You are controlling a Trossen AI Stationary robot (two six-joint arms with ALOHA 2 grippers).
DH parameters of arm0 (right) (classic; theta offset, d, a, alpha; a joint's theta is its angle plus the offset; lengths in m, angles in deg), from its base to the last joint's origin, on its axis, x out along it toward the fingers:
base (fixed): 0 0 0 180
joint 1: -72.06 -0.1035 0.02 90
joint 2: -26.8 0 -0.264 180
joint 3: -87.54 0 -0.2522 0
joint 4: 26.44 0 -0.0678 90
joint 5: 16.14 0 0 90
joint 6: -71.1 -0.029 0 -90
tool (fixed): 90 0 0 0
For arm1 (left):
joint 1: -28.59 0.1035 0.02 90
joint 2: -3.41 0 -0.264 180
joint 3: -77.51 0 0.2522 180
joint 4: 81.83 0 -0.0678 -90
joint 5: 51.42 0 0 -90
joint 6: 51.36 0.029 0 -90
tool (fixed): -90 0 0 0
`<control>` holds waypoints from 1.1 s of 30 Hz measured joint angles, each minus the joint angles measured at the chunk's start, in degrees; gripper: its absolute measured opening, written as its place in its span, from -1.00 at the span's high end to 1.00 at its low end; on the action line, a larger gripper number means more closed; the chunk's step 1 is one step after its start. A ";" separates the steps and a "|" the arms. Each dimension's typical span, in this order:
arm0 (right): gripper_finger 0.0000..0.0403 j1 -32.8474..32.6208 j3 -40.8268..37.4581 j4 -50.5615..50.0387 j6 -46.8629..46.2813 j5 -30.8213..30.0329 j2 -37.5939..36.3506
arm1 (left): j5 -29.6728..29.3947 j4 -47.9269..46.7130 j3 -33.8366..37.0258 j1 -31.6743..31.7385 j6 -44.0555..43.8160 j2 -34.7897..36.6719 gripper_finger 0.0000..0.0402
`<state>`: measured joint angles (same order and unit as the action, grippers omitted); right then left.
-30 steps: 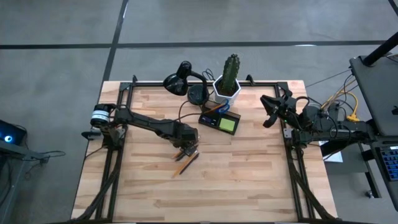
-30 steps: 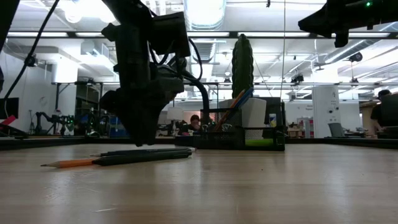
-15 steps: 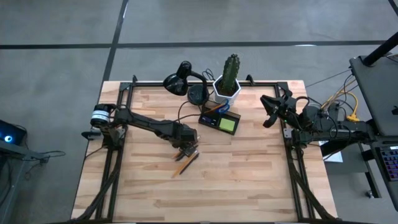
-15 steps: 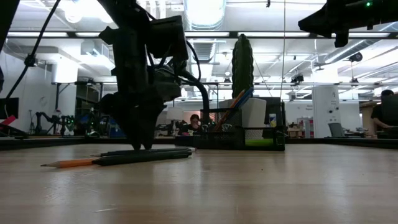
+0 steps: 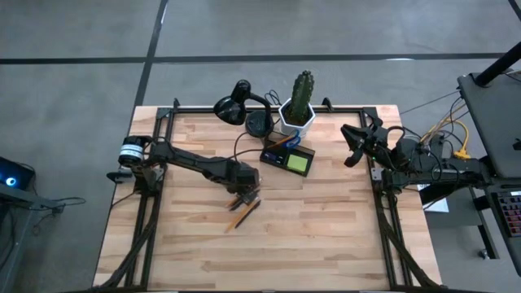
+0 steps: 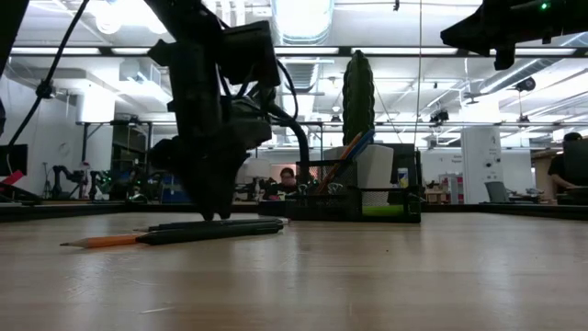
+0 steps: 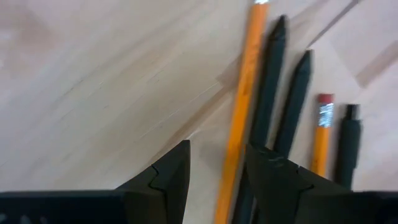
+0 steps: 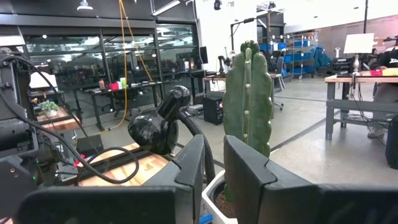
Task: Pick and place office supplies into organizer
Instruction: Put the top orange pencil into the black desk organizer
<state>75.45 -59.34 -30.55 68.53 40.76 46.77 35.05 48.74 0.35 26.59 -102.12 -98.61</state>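
While poised low over the loose pens and pencils [image 5: 244, 210] on the table [image 5: 326, 228], left gripper [image 7: 217, 171] jaws apart, astride an orange pencil [image 7: 241, 112]. Right gripper [image 8: 213, 165] parked raised by the table's right edge, fingers narrowly parted, empty. Organizer [image 5: 288, 158] beside cactus pot [image 5: 298, 115].

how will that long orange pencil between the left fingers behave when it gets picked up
The orange pencil looks thin, straight and rigid, so it probably lifts without bending. The left end effector straddles it open near one end, so it may tilt once raised. Dark pens lie right beside it, so closing could nudge them and set them rolling on the smooth wooden table.
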 joint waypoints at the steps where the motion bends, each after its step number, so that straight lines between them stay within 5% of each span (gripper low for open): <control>1: 0.74 0.00 0.00 0.02 0.00 0.00 0.00 | 0.01 0.62 0.00 0.00 0.81 0.00 0.31; 33: 0.74 0.00 0.00 0.00 -0.20 0.00 0.00 | -1.09 1.11 1.20 -0.04 8.28 0.00 0.31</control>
<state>75.45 -59.34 -30.55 68.33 40.76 46.77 33.96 49.84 1.55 26.55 -93.84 -98.61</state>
